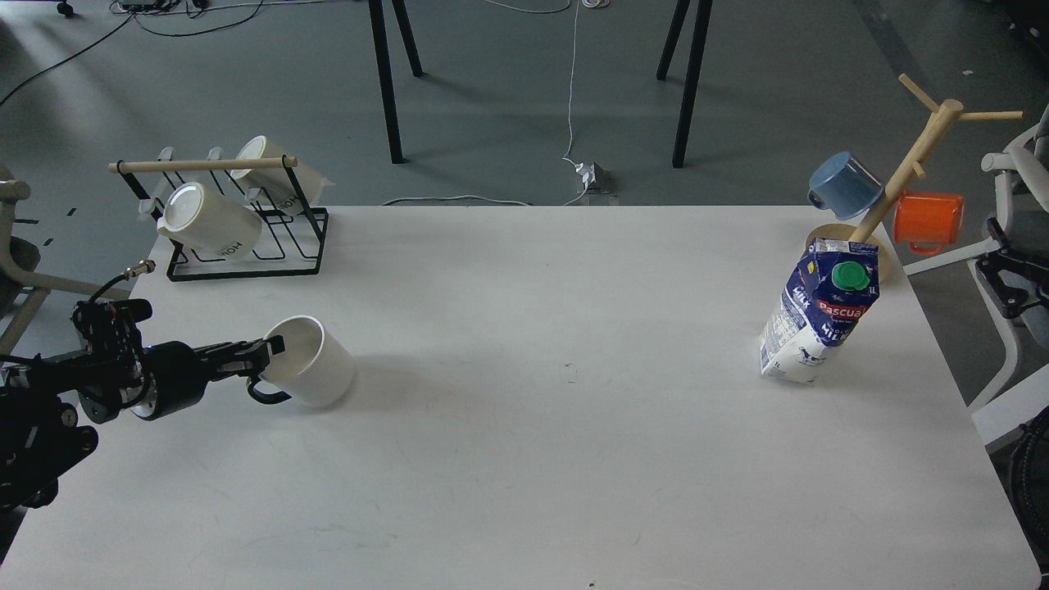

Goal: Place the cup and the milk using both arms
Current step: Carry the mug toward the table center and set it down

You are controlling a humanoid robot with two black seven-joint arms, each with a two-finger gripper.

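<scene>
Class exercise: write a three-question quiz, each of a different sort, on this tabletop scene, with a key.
1. True or false: the left gripper is at the cup rim.
2. Which mug hangs on the wooden tree nearest the milk? A blue B green C black
3. Fill in: the milk's cap is ____.

Key: 1 true; 2 A; 3 green.

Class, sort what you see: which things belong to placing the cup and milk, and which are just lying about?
Job: cup, milk, left end effector.
Lying about: rack with cream cups, mug tree, blue mug, orange mug.
</scene>
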